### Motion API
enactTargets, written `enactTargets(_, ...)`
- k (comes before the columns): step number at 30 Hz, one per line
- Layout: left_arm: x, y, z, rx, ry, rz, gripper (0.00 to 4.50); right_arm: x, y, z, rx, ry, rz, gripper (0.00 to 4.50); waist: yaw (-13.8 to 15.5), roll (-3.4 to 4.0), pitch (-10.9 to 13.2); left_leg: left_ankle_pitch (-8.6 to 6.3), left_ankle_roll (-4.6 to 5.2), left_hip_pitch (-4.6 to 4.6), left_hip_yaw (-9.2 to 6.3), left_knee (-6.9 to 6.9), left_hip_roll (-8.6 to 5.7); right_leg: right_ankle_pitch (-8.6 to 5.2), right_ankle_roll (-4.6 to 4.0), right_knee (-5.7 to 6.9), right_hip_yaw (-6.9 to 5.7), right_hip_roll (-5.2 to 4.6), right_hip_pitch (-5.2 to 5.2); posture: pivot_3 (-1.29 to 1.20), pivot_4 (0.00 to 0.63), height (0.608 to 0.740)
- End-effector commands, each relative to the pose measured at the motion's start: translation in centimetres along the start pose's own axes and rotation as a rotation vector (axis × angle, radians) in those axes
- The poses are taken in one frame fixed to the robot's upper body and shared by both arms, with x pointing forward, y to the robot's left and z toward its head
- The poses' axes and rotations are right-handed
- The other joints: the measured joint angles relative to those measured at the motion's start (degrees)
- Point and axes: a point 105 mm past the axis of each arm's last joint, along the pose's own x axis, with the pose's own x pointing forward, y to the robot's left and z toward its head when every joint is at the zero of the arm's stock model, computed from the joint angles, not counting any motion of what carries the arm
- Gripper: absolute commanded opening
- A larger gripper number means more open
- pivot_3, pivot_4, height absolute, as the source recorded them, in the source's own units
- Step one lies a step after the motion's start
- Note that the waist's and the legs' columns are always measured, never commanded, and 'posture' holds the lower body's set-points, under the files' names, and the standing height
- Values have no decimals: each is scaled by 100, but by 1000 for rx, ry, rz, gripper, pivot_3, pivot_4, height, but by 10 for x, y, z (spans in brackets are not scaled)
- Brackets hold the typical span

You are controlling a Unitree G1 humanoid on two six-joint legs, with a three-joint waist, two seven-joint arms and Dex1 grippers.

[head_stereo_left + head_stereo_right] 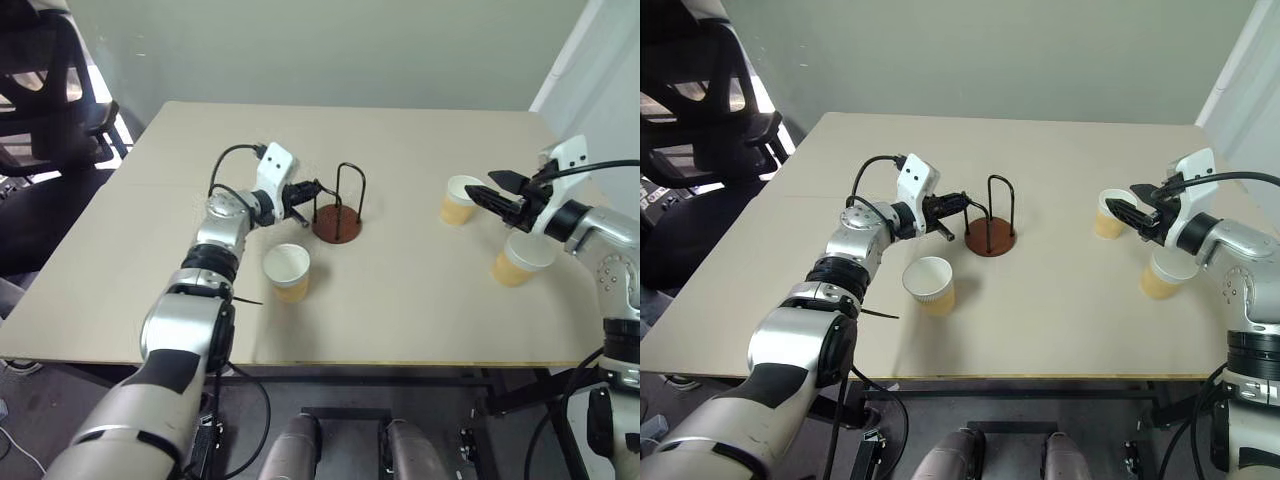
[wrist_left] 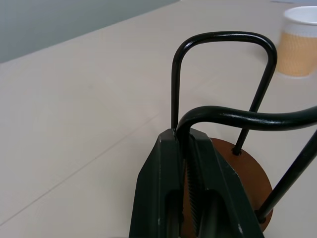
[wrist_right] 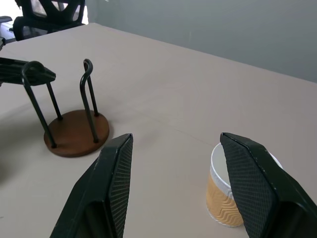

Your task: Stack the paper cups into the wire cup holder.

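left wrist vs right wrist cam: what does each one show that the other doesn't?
Left wrist: the left gripper shut on one black wire arch of the wire cup holder with the reddish-brown disc base.
Right wrist: the right gripper open above the tan table, and a black mesh office chair.
Both: the holder, and a tan paper cup with a white rim.

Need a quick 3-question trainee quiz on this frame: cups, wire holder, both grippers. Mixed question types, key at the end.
1. True or false: a paper cup already sits inside the wire cup holder.
2. How many paper cups stand on the table?
3. What is the left gripper shut on? A) a cup rim B) a wire arch of the holder C) nothing

Key
1. False; the holder is empty.
2. Three: near cup, far right cup, near right cup.
3. B. The right gripper is open beside the far right cup.
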Motion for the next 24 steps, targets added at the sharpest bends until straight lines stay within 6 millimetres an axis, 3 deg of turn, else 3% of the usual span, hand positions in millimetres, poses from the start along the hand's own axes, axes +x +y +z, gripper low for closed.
enactTargets(1, 9, -28, 25, 45, -68, -201, 6, -5, -2, 19, -46, -55, -16, 2814, 10, 0, 0, -1, 1, -1, 0, 1, -1, 0, 0, -1, 0, -1, 0, 0, 150, 740)
enactTargets(6, 16, -69, 31, 78, -80, -436, 6, -6, -2, 18, -49, -52, -16, 2814, 27, 0, 0, -5, 8, -7, -1, 7, -10, -1, 6, -3, 2, -9, 0, 0, 150, 740)
enactTargets(12, 20, -101, 30, 115, -70, -594, 6, -12, -3, 16, -68, -29, -7, 2814, 26, 0, 0, -5, 10, -5, -1, 7, -9, 2, 21, -2, 4, -11, 1, 0, 150, 740)
enactTargets(24, 20, -107, 26, 121, -61, -617, 6, -46, 2, 15, -140, 100, 119, 2814, 32, 0, 0, -3, 17, -6, 0, 11, -22, -1, 46, -5, 11, -22, 9, 0, 150, 740)
